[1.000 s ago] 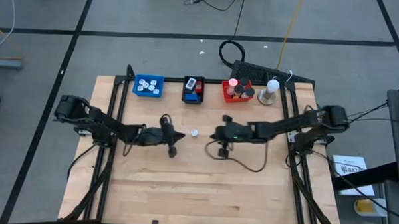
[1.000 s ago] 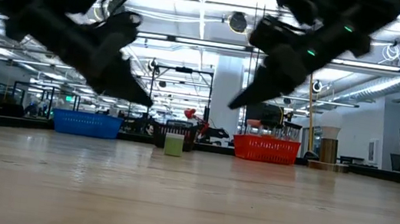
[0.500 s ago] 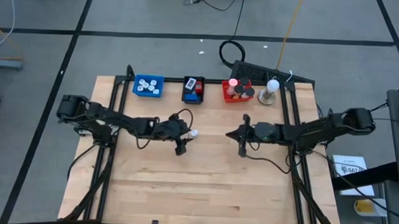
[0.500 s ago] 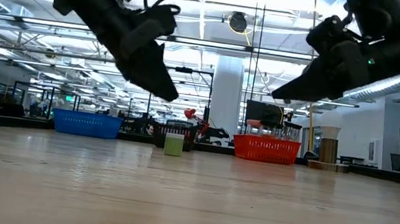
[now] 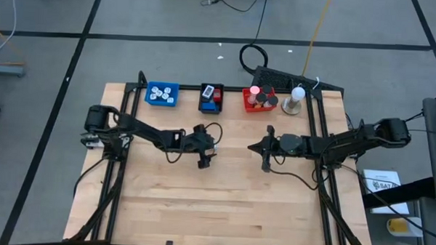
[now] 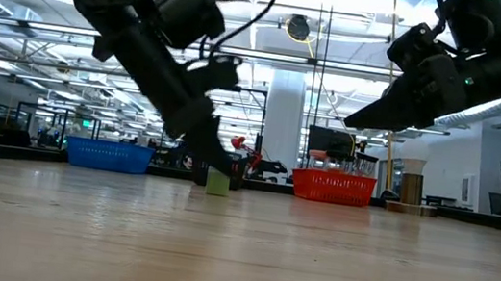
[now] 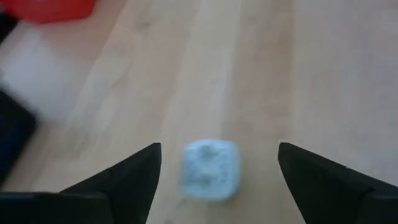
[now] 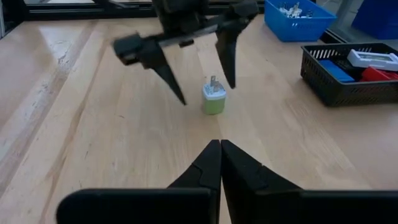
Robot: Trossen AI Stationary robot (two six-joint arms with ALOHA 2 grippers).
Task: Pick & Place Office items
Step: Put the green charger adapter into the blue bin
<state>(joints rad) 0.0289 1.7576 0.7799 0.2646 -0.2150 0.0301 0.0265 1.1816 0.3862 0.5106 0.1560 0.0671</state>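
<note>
Your left gripper [image 8: 200, 67] straddled the small green plug [image 8: 213, 100] with fingers wide, holding nothing; your right gripper [image 8: 219, 163] stayed shut, empty.

Two dark six-joint arms, matching build.

Left arm [image 5: 138, 130] and right arm [image 5: 334, 141]: black links throughout, blocky joint housings, rounded motor casings at the shoulder ends. Each carries a loose black cable looping along the forearm to the wrist; on the left arm the loop stands clear above the wrist block in the low view. Left gripper [image 7: 219, 180]: two black wedge-shaped fingers tapering to points, matte finish. Right gripper [image 8: 220, 163]: same black tapered fingers, mounted on a broad black crossbar. A small green light shows on the right arm's wrist housing in the low view. No markings legible.
</note>
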